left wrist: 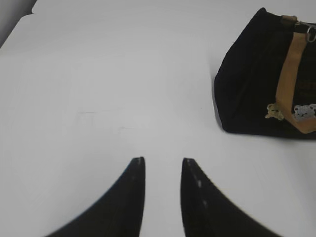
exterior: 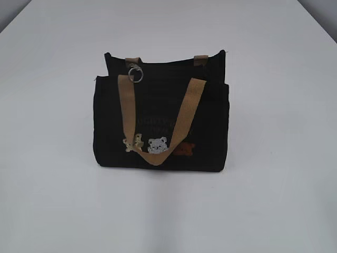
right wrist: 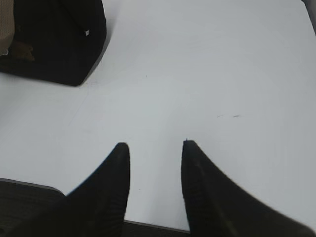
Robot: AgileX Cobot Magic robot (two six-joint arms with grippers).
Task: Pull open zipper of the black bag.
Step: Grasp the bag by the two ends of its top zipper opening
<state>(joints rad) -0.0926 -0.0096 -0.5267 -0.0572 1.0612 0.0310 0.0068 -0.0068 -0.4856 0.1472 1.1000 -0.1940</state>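
Since neither arm appears in the exterior view and both wrist cameras look across bare tabletop (exterior: 52,200), the task is judged to stand at its opening step: approach, with nothing yet gripped or pulled.

The black bag (exterior: 160,124) stands upright near the middle of the tabletop, front panel with its three bear patches facing the exterior camera. The zipper (exterior: 174,62) runs along the top edge, between the tan handle anchors; whether it is fully closed cannot be told at this angle. Its silver ring pull (exterior: 136,74) hangs at the left end of that edge, just beside the front handle's left strap (exterior: 126,103).

The left gripper (left wrist: 163,163) hovers over the tabletop, well apart from the bag, which lies to the upper right in its view. Its jaws are parted by a narrow gap, with nothing between them and nothing touched.

The right gripper (right wrist: 154,147) likewise hovers over the tabletop, the bag's corner showing at the upper left of its view. Its jaws stand somewhat wider apart, also empty.

In my judgement the next move calls for one gripper to steady the bag body or a top corner while the other descends on the ring pull, taking care not to catch the tan strap beside it. The bag is soft and light; an unbraced pull would likely drag or tip it.
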